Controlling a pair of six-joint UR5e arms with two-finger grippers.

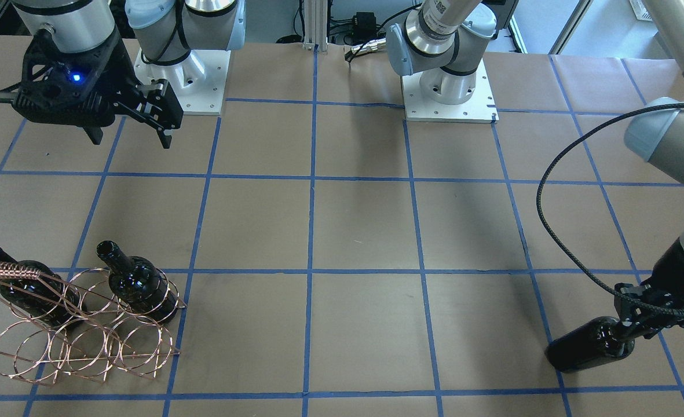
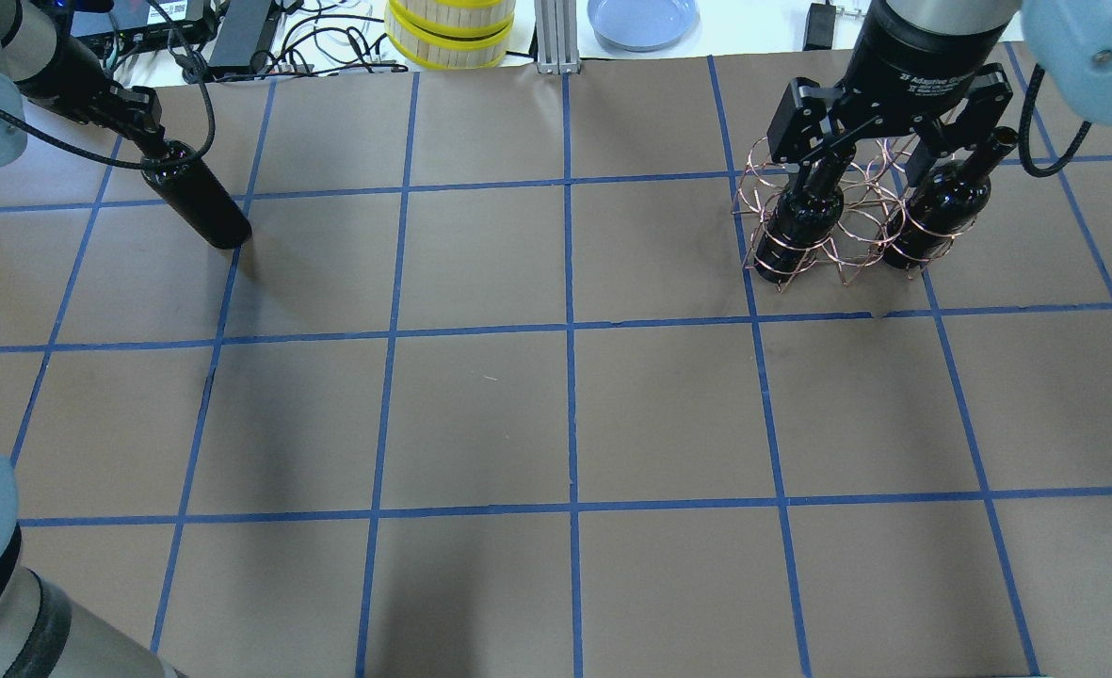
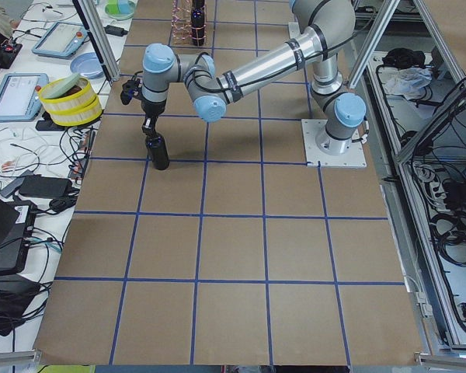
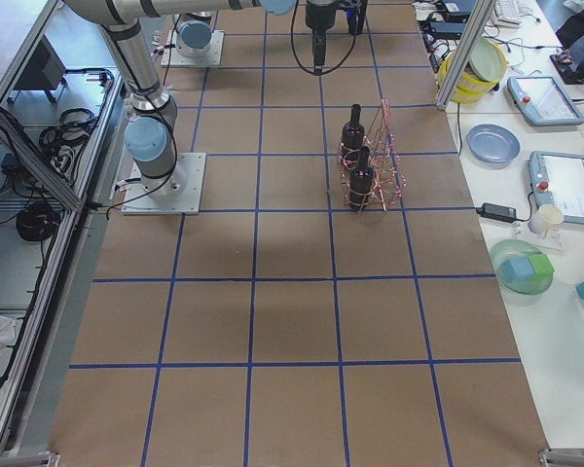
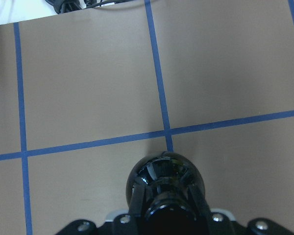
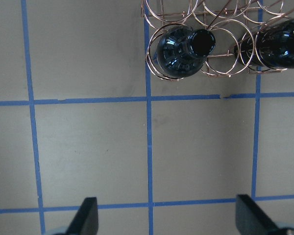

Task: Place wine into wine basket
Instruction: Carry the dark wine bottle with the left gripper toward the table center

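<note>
My left gripper (image 2: 153, 151) is shut on the neck of a near-black wine bottle (image 2: 200, 205) that stands upright at the table's far left. I cannot tell whether its base touches the table. The left wrist view shows the bottle's shoulder (image 5: 164, 177) between the fingers. The copper wire wine basket (image 2: 847, 231) stands far right and holds two alike bottles (image 2: 800, 221) (image 2: 942, 202). My right gripper (image 2: 866, 155) hangs open and empty over bare table, short of the basket. In the right wrist view the basket (image 6: 220, 63) and one bottle mouth (image 6: 202, 43) lie ahead of the open fingers (image 6: 88, 220).
In the front view the two arm bases (image 1: 182, 81) (image 1: 449, 90) stand at the robot's edge of the table. A black cable (image 1: 550, 220) loops beside the left arm. Yellow-rimmed tubs (image 2: 450, 28) and a blue plate (image 2: 642, 19) sit beyond the far edge.
</note>
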